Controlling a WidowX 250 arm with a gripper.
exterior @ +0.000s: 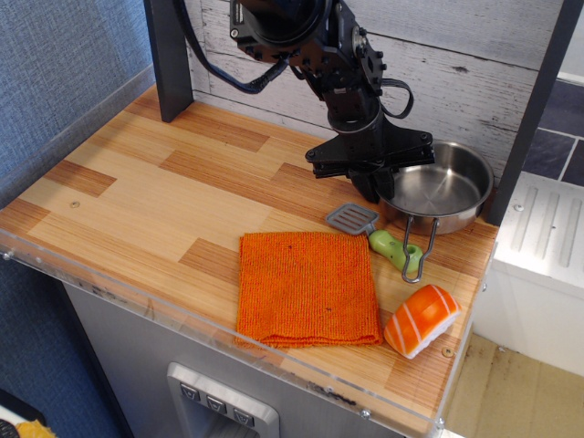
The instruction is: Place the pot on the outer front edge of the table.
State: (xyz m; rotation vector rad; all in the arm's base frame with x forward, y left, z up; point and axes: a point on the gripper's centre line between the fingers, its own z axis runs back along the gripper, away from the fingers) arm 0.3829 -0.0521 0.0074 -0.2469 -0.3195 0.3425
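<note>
The pot (pixel 444 189), a small shiny steel pan, is at the back right of the wood table (pixel 137 192), by the wall. Its wire loop handle (pixel 415 255) hangs toward the front over a green spatula handle. My black gripper (pixel 378 189) comes down from above and its fingers are closed over the pot's left rim, one inside and one outside. The pot looks slightly raised on that side. The table's front edge with its clear acrylic rim (pixel 182 315) is far from the pot.
An orange cloth (pixel 306 287) lies flat at the front right. A toy spatula with a grey head (pixel 353 217) and green handle (pixel 394 248) lies between cloth and pot. A salmon sushi toy (pixel 422 319) sits near the front right corner. Dark posts (pixel 169 55) stand at the back.
</note>
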